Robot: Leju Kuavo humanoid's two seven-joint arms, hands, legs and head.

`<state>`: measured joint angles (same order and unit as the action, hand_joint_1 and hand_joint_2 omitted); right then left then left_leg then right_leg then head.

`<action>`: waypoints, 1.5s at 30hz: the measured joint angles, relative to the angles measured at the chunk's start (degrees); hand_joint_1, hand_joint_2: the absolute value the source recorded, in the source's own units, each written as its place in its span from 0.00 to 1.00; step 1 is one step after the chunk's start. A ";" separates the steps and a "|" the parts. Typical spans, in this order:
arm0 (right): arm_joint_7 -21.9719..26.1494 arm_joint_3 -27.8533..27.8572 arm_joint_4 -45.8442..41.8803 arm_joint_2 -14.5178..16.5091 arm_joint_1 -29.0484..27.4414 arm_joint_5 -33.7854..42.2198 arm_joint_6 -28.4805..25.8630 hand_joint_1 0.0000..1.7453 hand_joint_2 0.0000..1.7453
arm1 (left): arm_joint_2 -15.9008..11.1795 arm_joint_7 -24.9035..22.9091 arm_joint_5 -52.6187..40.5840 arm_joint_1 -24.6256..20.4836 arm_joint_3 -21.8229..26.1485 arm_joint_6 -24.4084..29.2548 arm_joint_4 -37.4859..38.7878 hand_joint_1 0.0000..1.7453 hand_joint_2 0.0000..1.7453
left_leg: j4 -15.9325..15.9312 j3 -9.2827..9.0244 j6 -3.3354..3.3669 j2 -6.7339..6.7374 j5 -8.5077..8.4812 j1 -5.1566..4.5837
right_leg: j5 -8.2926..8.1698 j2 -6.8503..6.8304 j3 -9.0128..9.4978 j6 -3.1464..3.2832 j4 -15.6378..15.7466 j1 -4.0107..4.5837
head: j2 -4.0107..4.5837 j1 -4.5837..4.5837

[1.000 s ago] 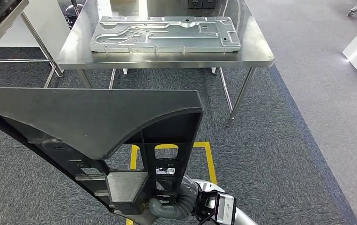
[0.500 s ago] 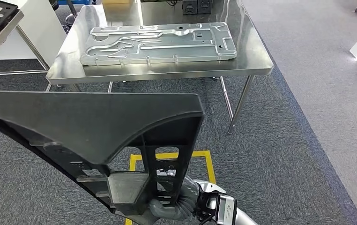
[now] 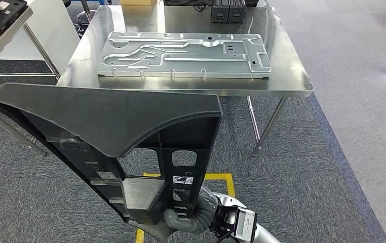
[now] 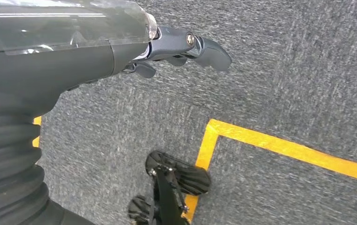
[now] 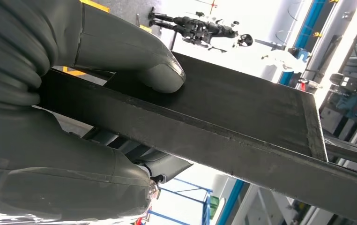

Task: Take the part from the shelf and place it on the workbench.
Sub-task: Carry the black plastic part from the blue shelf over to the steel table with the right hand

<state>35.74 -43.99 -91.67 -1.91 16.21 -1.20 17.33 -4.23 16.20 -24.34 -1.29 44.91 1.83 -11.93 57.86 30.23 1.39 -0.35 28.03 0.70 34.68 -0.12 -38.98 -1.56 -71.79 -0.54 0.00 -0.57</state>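
I saw the right robot hand (image 5: 97, 61) grasping the large black ribbed plastic part (image 3: 115, 126); left robot hand (image 4: 176, 47) hung released above grey carpet (image 4: 284, 70); steel tabletop (image 3: 292, 76) ahead.

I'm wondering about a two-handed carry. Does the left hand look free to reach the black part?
Probably yes. The left hand hangs over the carpet holding nothing, while the right hand grips the black part alone at its lower end.

left hand (image 4: 167, 47): dark grey fingers (image 4: 211, 51), visible screw, clear cover
right hand (image 5: 73, 93): grey ribbed cover, thick grey thumb (image 5: 160, 70)
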 joint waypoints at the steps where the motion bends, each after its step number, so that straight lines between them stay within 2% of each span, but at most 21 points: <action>1: 0.00 0.08 -0.02 -0.08 -0.07 0.01 0.07 0.96 1.00 | 0.01 0.00 -0.07 0.00 0.09 -0.02 0.00 0.00 1.00 | -0.02 -0.78 -0.20 -0.09 0.59 0.04 | -2.59 0.00 0.60 0.06 3.42 -0.08 | 0.00 0.00; 2: 0.00 0.15 -0.04 -0.13 -0.15 0.02 0.13 0.96 1.00 | 0.01 0.00 -0.14 -0.03 0.20 -0.03 0.00 0.00 1.00 | -0.04 -1.53 -0.43 -0.14 1.19 0.05 | -5.80 -0.01 1.43 0.21 7.07 -0.11 | 0.00 0.00; 4: 0.00 0.30 -0.14 -0.19 -0.33 -0.06 0.23 0.96 1.00 | 0.01 -0.01 -0.27 -0.13 0.43 -0.04 0.00 0.00 1.00 | -0.35 -2.55 -1.11 -0.26 2.22 0.01 | -9.39 -0.05 2.70 0.75 11.85 0.14 | 0.00 0.04; 8: 0.00 0.65 -0.68 -0.25 -0.59 -0.21 0.55 0.96 1.00 | 0.03 -0.02 -0.61 -0.27 0.71 -0.11 0.00 0.00 1.00 | 1.45 -3.10 -2.71 -0.16 2.01 0.02 | -9.25 0.18 4.38 2.50 13.33 0.24 | 0.00 0.07; 10: 0.00 0.78 -0.92 -0.25 -0.62 -0.17 0.61 0.96 1.00 | 0.04 -0.03 -0.76 -0.44 0.74 -0.14 0.00 0.00 1.00 | 6.66 -0.18 -3.03 -0.02 2.77 0.18 | -8.57 0.16 5.65 3.17 13.67 0.22 | 0.00 0.05; 12: 0.00 0.94 -1.03 -0.26 -0.72 -0.10 0.67 0.96 1.00 | 0.03 -0.05 -0.81 -0.42 0.77 -0.15 0.00 0.00 1.00 | 13.49 4.68 -3.33 0.02 5.53 0.25 | -7.55 0.15 6.69 3.56 13.72 0.43 | 0.00 0.04; 14: 0.00 1.06 -1.03 -0.26 -0.89 0.02 0.72 0.96 1.00 | 0.02 -0.08 -0.82 -0.18 0.79 -0.14 0.00 0.00 1.00 | 15.99 8.05 -3.35 0.03 7.61 0.27 | -6.42 0.24 7.97 3.72 13.71 0.68 | 0.00 0.04; 16: 0.00 1.11 -1.04 -0.26 -0.95 0.17 0.75 0.96 1.00 | 0.02 -0.09 -0.82 -0.02 0.79 -0.12 0.00 0.00 1.00 | 11.50 8.17 -2.85 0.05 5.02 0.20 | -5.18 0.30 9.64 3.70 13.72 0.93 | 0.00 0.04; 19: 0.00 1.15 -1.02 -0.26 -0.96 0.26 0.80 0.96 1.00 | -0.05 -0.08 -0.82 0.12 0.84 -0.09 -0.01 0.00 1.00 | 2.62 6.37 -1.85 0.32 -3.39 -0.46 | -3.35 0.32 11.65 3.18 13.88 1.09 | 0.00 0.05; 20: 0.00 1.16 -1.03 -0.26 -0.96 0.27 0.82 0.96 1.00 | -0.08 -0.07 -0.82 0.15 0.85 -0.07 -0.02 0.00 1.00 | 1.58 6.13 -1.57 0.38 -4.55 -0.73 | -3.02 0.34 12.10 2.85 13.88 1.07 | 0.00 0.04; 22: 0.00 1.22 -1.14 -0.26 -0.87 0.31 0.88 0.96 1.00 | -0.13 -0.04 -0.82 0.10 0.86 -0.02 -0.04 0.00 1.00 | 0.89 5.28 -0.97 0.28 -4.10 -0.82 | -3.27 0.35 12.37 2.04 13.18 1.05 | 0.00 0.02; 25: 0.00 1.33 -1.36 -0.26 -0.67 0.32 1.00 0.96 1.00 | -0.15 0.02 -0.82 -0.07 0.87 -0.02 -0.04 0.00 1.00 | -0.59 2.73 -0.20 0.03 -3.53 -0.32 | -4.48 0.34 8.57 0.90 6.16 0.91 | 0.00 0.03; 28: 0.00 1.38 -1.39 -0.34 -0.71 0.34 1.09 0.96 1.00 | -0.10 0.01 -0.82 0.01 0.88 -0.03 -0.04 0.00 1.00 | -1.00 0.92 -0.04 -0.10 -2.07 -0.12 | -0.38 0.32 1.17 0.19 -1.94 0.32 | 0.00 0.03; 30: 0.00 1.40 -1.39 -0.49 -0.80 0.40 1.22 0.96 1.00 | -0.04 -0.03 -0.84 0.15 0.90 -0.04 -0.04 0.00 1.00 | -1.00 -0.62 -0.28 -0.27 -0.72 0.05 | 1.52 0.28 -1.39 -0.16 -1.47 -0.08 | 0.00 0.03; 31: 0.00 1.41 -1.39 -0.56 -0.82 0.44 1.34 0.96 1.00 | -0.02 -0.04 -0.84 0.17 0.90 -0.04 -0.04 0.00 1.00 | -1.00 -1.56 -0.48 -0.35 0.03 0.15 | 0.37 0.25 -1.48 -0.30 0.95 -0.24 | 0.00 0.03; 33: 0.00 1.42 -1.33 -0.68 -0.85 0.54 1.55 0.96 1.00 | 0.01 -0.04 -0.82 0.14 0.94 -0.02 -0.04 0.00 1.00 | -0.90 -3.25 -1.05 -0.46 1.61 0.26 | -6.46 0.11 -0.59 -0.31 7.95 -0.38 | 0.00 0.03; 35: 0.00 1.43 -1.17 -0.76 -0.89 0.66 1.69 0.96 1.00 | 0.03 -0.04 -0.80 0.04 1.08 0.03 -0.04 0.00 1.00 | -1.21 -4.29 -1.83 -0.51 2.92 0.16 | -11.77 0.03 0.09 0.41 12.16 -0.14 | 0.00 0.03; 38: 0.00 1.50 -1.04 -0.70 -0.67 0.95 1.82 0.96 1.00 | 0.08 -0.03 -0.67 -0.11 1.27 0.15 -0.04 0.00 1.00 | 0.04 -4.87 -2.99 -0.45 2.33 0.16 | -11.88 0.28 1.48 2.02 13.23 -0.04 | 0.00 -0.01; 41: 0.00 1.49 -0.90 -0.55 -0.33 1.25 2.07 0.96 1.00 | 0.15 0.01 -0.52 -0.35 1.66 0.27 -0.04 0.00 1.00 | 9.52 0.42 -3.50 -0.11 2.36 0.43 | -10.25 0.19 3.97 3.26 13.83 -0.08 | 0.00 -0.04; 43: 0.00 1.47 -0.67 -0.54 -0.21 1.31 2.27 0.96 1.00 | 0.17 0.02 -0.44 -0.18 2.04 0.34 -0.04 0.00 1.00 | 15.46 5.41 -3.80 -0.05 6.27 0.46 | -8.76 0.19 5.66 3.59 13.88 0.07 | 0.00 -0.04; 45: 0.00 1.46 -0.42 -0.53 -0.20 1.36 2.44 0.96 1.00 | 0.18 0.03 -0.44 0.06 2.22 0.38 -0.04 0.00 1.00 | 15.90 8.25 -3.69 -0.04 9.46 0.44 | -7.15 0.32 7.63 3.66 13.88 0.25 | 0.00 -0.05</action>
<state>35.74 -42.53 -92.09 -2.44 16.01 0.16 19.77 -4.05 16.23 -24.78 -1.23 47.13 2.21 -11.98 73.77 38.48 -2.30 -0.40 37.49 1.14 27.52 0.20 -31.34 2.10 -57.90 -0.29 0.00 -0.62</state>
